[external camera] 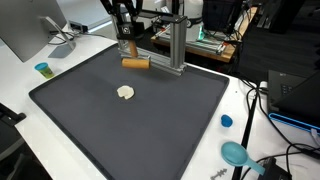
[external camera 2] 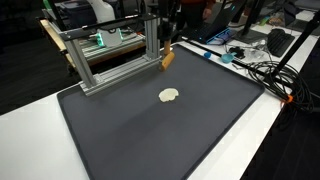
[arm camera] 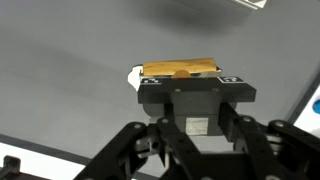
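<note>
Pincer (arm camera: 188, 84) stands closed to the width of a wooden roller's handle, which we find clamped between its fingers. In both exterior views the roller appears at the far edge of the dark mat (external camera: 150, 120), just beside the aluminium frame (external camera: 174, 45); it hangs clear of the mat. A small cream piece (external camera: 125, 92) lies well apart, mid-mat. We judge the step in hand to be the carrying of the roller. The next move calls for a path across and down to the cream piece, keeping clear of the frame.
</note>
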Controlling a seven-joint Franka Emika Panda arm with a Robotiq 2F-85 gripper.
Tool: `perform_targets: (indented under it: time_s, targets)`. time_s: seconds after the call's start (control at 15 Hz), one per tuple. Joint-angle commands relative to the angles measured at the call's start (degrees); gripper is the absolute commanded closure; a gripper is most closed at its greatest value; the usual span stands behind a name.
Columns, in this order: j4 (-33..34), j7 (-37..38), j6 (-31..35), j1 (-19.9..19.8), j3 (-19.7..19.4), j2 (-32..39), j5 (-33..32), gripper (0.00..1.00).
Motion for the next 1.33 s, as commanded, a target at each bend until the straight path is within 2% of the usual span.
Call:
perform_targets:
  time_s: [0.0,0.2,0.27,0.47,0.53,0.87,1.27]
  targets:
    - [-1.7,15.6,0.9,2.2,1.3,-1.4,-1.4,0.79]
    - [-1.0,28.0,2.3,3.7,1.8,1.1,-4.1,0.79]
    - [-0.9,21.5,0.6,3.2,1.7,0.4,-1.6,0.54]
    - [-0.9,26.3,1.6,3.8,1.8,1.7,-2.9,0.54]
    - [-0.9,27.2,3.5,3.7,1.7,3.1,-2.9,0.79]
    - [2.1,23.6,9.0,2.0,0.1,10.3,-2.3,0.79]
    - [8.7,17.9,9.7,-0.9,-2.5,18.0,-2.6,0.79]
